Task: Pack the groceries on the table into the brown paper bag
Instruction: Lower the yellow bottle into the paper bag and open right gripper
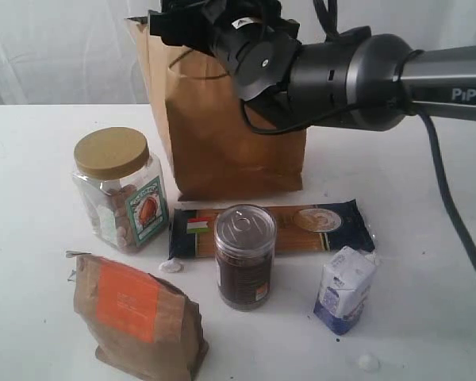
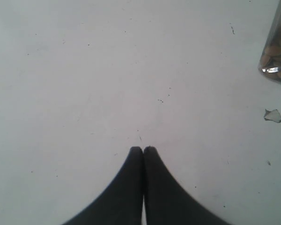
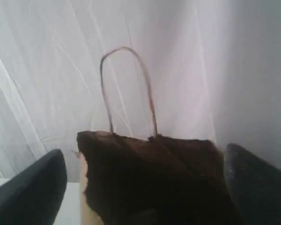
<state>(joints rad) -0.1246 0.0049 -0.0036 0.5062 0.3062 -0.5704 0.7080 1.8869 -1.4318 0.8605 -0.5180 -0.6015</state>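
Our left fingers [image 2: 129, 187] rest closed over the white desk [image 2: 84, 70], with the clear gold-lidded plastic jar [image 2: 277, 51] close by, so that arm seems nearer it. Our right fingers [image 3: 33, 187] gape empty above the mouth of the tall brown paper bag [image 3: 154, 178].

Brown paper bag [image 1: 222, 147], gold-lidded jar [image 1: 120, 194], orange-labelled brown pouch [image 1: 135, 313]

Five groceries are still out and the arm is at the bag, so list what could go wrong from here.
1. The open right pincer hangs at the mouth of the brown paper bag; a low pull-out could snag the cord handle or tip the bag.
2. The foil-topped jar stands close in front of the spaghetti packet; dragging the packet out might topple it.
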